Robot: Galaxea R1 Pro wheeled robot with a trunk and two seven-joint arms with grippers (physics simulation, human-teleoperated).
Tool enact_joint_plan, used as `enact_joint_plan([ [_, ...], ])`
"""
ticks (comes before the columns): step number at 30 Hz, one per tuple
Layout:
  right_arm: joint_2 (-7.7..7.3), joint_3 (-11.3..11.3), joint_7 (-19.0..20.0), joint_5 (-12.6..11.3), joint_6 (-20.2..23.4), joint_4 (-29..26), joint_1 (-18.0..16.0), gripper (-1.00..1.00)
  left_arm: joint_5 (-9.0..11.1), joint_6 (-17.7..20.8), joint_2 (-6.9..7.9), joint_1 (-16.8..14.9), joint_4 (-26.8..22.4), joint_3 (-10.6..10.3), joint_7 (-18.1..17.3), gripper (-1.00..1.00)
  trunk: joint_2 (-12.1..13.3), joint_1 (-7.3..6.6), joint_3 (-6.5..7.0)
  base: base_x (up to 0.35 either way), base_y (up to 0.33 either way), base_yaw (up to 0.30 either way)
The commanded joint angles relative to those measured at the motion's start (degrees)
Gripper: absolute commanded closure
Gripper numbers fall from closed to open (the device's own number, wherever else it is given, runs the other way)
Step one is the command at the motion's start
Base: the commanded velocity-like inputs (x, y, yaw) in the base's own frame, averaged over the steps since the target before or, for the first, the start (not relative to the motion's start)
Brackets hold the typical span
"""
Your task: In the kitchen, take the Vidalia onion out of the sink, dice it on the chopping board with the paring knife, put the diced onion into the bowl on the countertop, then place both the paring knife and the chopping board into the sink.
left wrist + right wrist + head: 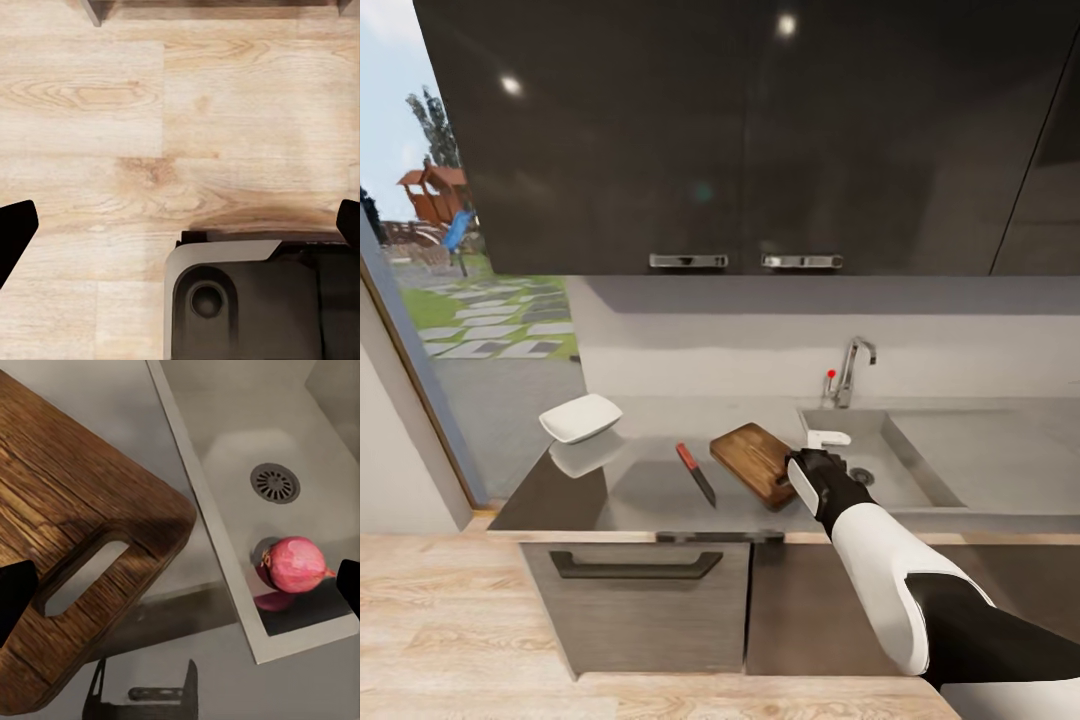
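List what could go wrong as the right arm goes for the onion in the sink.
The onion lies near the sink's front wall, so the right hand could hit the rim on descent. It is round and could roll toward the drain if nudged. The chopping board sits at the sink's edge; the arm could knock it.
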Motion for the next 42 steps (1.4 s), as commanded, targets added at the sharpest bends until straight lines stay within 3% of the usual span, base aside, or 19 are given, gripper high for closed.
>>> enact_joint_plan([
  [1,0.05,-0.3,-0.1,0.2,0.3,0.0,0.0,-1.00,0.0,-0.1,0.00,0.0,0.0,0.0,0.0,-1.00,-0.1,0.04,-0.20,0.093,-0.104,0.000],
  [17,-0.53,-0.3,0.1,0.0,-3.9,3.3,0.0,-1.00,0.0,-0.1,0.00,0.0,0.0,0.0,0.0,-1.00,-0.1,0.04,-1.52,0.100,-0.090,0.000],
  [42,-0.21,-0.1,0.2,-0.2,-4.2,4.0,0.0,-1.00,0.0,-0.1,0.00,0.0,0.0,0.0,-0.1,-1.00,-0.1,0.04,-3.82,0.029,0.008,0.000],
])
